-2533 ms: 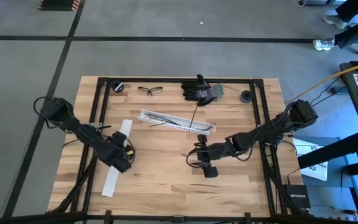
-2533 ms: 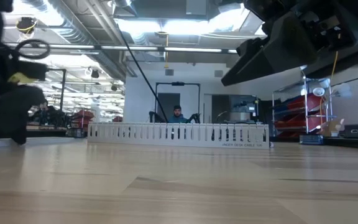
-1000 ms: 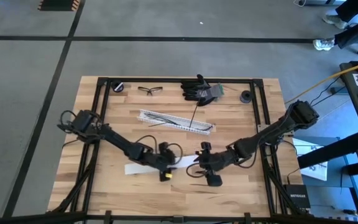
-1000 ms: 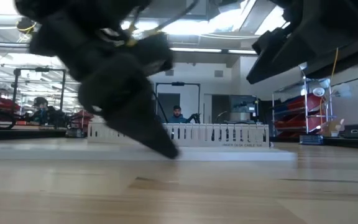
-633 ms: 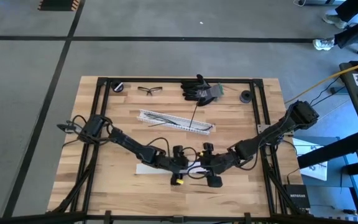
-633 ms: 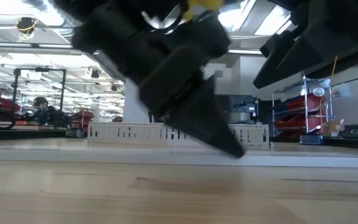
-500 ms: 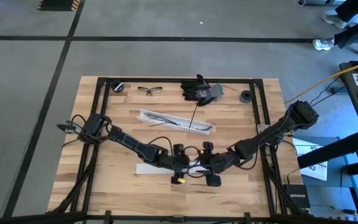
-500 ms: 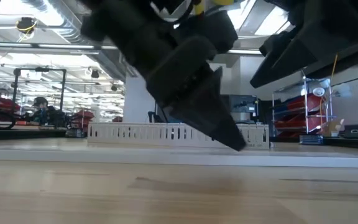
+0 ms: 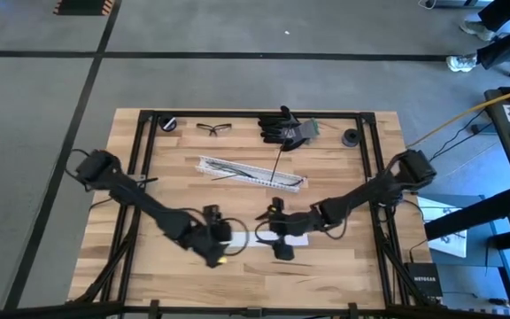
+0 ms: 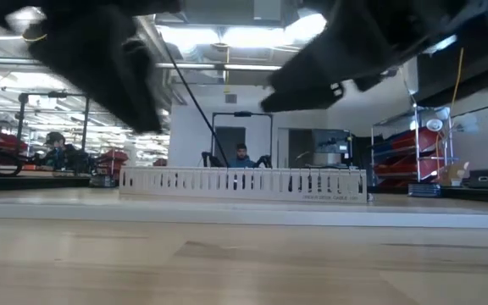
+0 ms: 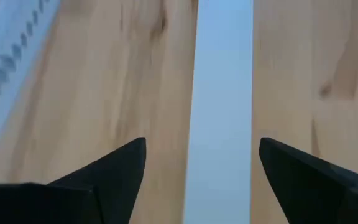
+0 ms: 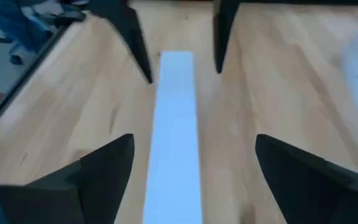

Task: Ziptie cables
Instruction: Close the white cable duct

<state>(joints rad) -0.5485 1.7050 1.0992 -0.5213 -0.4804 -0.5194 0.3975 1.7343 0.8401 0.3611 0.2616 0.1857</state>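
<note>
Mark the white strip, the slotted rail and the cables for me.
white strip [image 12: 174, 149]: right wrist view, middle of its flat face.
slotted rail [image 9: 253, 173]: high view, mid-length of the rail.
cables [image 9: 279, 159]: high view, on the thin dark wire rising from the rail toward the gloves.

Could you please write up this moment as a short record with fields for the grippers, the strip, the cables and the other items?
left gripper: jaws open, over one end of the white strip
right gripper: jaws open, over the strip's other end
white strip: flat on the table, not held
cables: lying on the slotted rail, untouched
far edge: safety glasses, black gloves
</note>
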